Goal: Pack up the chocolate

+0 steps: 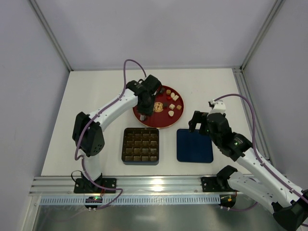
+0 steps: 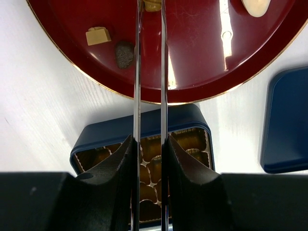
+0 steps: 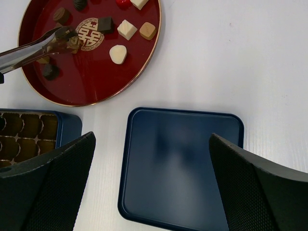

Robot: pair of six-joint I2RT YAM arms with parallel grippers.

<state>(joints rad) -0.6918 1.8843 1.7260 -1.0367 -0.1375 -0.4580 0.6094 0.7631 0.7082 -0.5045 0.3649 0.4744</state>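
Tongs (image 2: 137, 72) on left gripper (image 2: 150, 142) nearly together at chocolate (image 2: 153, 5), tips cut off, grip unclear, right gripper (image 3: 151, 139) wide open

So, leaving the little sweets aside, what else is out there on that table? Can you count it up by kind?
Robot arms: 2 (left arm, right arm)
Red plate: 1
Dark blue compartment box: 1
Dark blue lid: 1
Metal tongs: 1
Total: 6
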